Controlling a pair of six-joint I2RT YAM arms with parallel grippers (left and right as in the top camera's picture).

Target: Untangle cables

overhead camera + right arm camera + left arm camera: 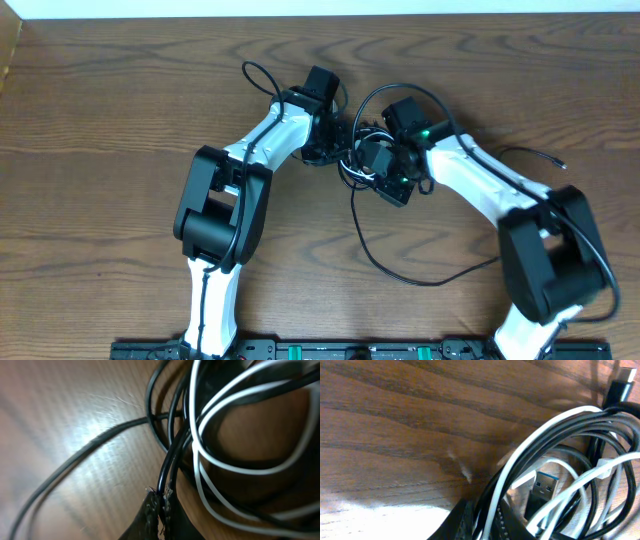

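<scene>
Dark brown wood grain covers the table (pixel 100 150), with a pale strip along its far edge. From the left, the left arm (pixel 265 140) reaches in toward the middle of the table. Its wrist view shows the left fingers (pixel 460 522) at the bottom edge, close together, with a white strand and a black strand running up from between them. They look clamped on those strands.

Just right of those fingers, the cables (pixel 360 168) lie in one tangled bunch on the table between the two arms. In the left wrist view, the white cable (pixel 505 470) and the black loops (pixel 560 420) curve around each other. A USB plug (pixel 542 491) with a blue insert sits inside the coil, and a second plug (pixel 620 385) lies at the upper right.

The right arm (pixel 470 175) meets the bunch from the other side. The right fingers (pixel 150 515) are pressed together on a pair of black strands (pixel 167 470), which rise from the tips into the tangle. White loops (pixel 240 471) cross just to their right.

A long black run (pixel 415 283) sweeps from the bunch toward the near edge and curves right. Further right, a thin black strand ends in a small plug (pixel 560 164), well apart from the bunch.
</scene>
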